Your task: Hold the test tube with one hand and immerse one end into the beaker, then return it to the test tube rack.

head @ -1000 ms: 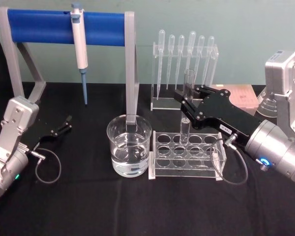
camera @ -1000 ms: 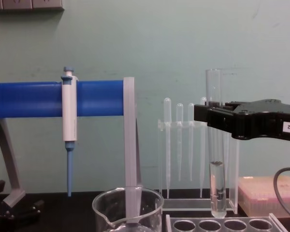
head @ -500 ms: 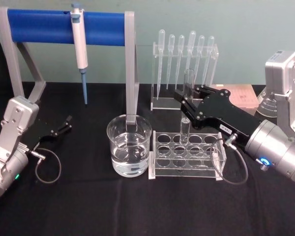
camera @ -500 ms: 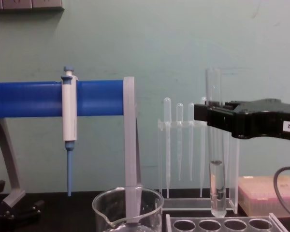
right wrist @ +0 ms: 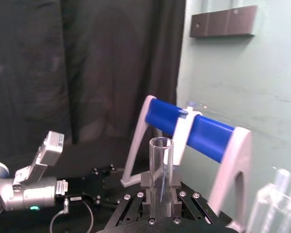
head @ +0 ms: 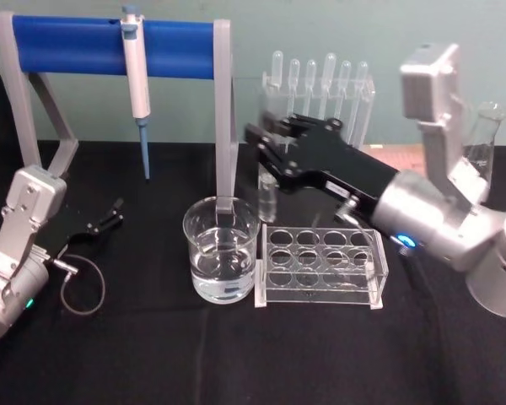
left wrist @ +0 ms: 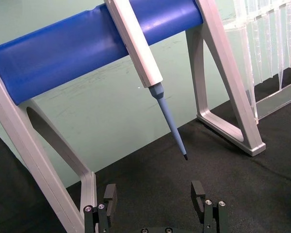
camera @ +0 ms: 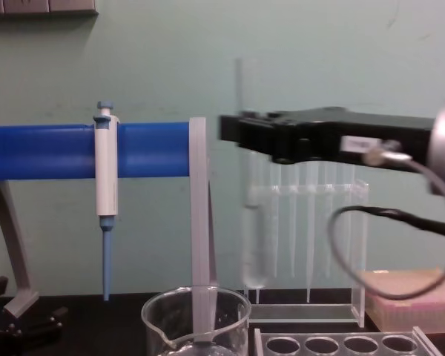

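**Blurred, hidden and cropped parts**

In the chest view the test tube (camera: 254, 230) is a pale smear, and its middle is hidden behind the right gripper (camera: 241, 133). That gripper is blurred too, and the white label (camera: 360, 144) on it cannot be read. The bottom edge of the same view cuts off the beaker (camera: 159, 319) and the rack (camera: 341, 335). In the right wrist view the tube's lower end is hidden beneath the gripper. The left wrist view's bottom edge cuts off the left gripper (left wrist: 155, 191) just below its 2 spread fingers.
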### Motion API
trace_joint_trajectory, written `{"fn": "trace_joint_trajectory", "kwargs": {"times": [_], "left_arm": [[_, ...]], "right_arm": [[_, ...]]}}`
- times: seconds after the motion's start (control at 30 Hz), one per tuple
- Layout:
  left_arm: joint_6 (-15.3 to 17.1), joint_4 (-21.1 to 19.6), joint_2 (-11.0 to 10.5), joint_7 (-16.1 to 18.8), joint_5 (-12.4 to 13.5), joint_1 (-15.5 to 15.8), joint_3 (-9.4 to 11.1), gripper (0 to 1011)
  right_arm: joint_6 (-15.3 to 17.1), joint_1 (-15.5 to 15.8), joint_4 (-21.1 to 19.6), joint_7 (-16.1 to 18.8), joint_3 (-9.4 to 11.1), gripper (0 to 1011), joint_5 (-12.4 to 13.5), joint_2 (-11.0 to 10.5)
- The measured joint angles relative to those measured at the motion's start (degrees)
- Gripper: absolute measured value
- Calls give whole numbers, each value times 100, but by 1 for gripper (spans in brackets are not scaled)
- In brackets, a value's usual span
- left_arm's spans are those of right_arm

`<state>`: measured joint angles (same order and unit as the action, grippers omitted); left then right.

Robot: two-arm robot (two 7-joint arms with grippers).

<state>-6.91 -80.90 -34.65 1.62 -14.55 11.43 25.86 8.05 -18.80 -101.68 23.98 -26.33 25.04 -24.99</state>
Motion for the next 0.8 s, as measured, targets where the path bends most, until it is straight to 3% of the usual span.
{"fn": "trace_joint_trajectory", "kwargs": {"times": [0.2,0.37,0.8], "left_arm": [[0,0,0,0,0,0,0,1000],[0,0,0,0,0,0,0,1000],[0,0,0,0,0,0,0,1000]], "right_arm": [[-75,-338,471,53,-259,225,-99,339],[-344,-465,943,81,-410,225,-185,618],[-1123,-336,1897,186,-561,225,-495,995]]}}
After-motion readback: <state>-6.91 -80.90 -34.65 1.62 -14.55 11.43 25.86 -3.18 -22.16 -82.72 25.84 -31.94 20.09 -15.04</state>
